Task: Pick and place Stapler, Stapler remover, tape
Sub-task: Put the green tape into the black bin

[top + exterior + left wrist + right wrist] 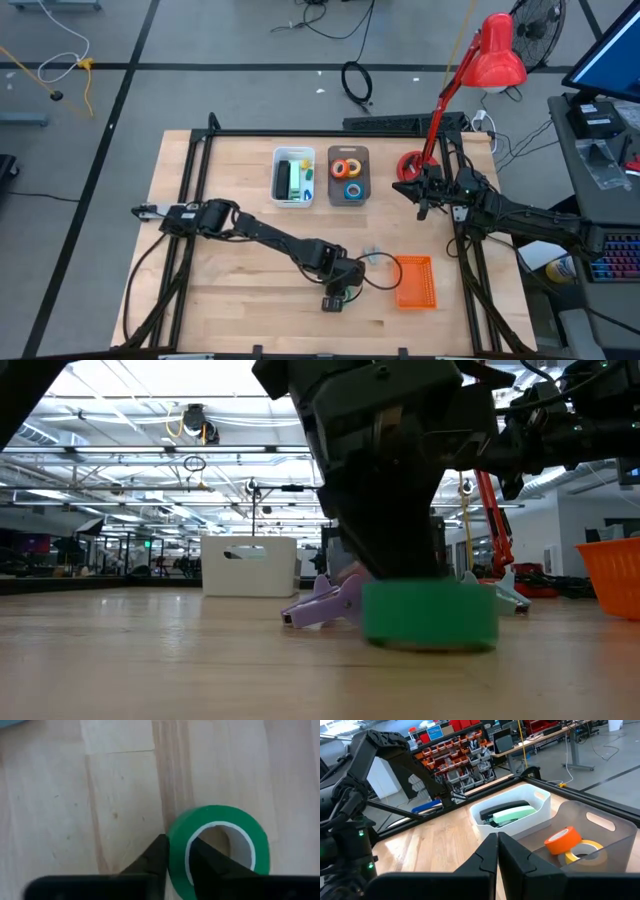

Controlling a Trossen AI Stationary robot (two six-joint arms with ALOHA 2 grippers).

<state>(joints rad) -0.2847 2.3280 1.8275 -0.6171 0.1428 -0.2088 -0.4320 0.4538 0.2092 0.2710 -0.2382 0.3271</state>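
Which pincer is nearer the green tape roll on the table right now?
Left. The left pincer straddles the wall of the green tape roll, one finger inside the ring and one outside. The right pincer hangs far off by the red lamp's base.

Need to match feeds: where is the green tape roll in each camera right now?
High view: hidden under the left gripper, near the table's front edge.
Low view: green tape roll flat on the table, centre-right foreground.
Left wrist view: the roll, one finger outside its wall, one inside.
Right wrist view: not in it.
Shared landmark: the left gripper on it.
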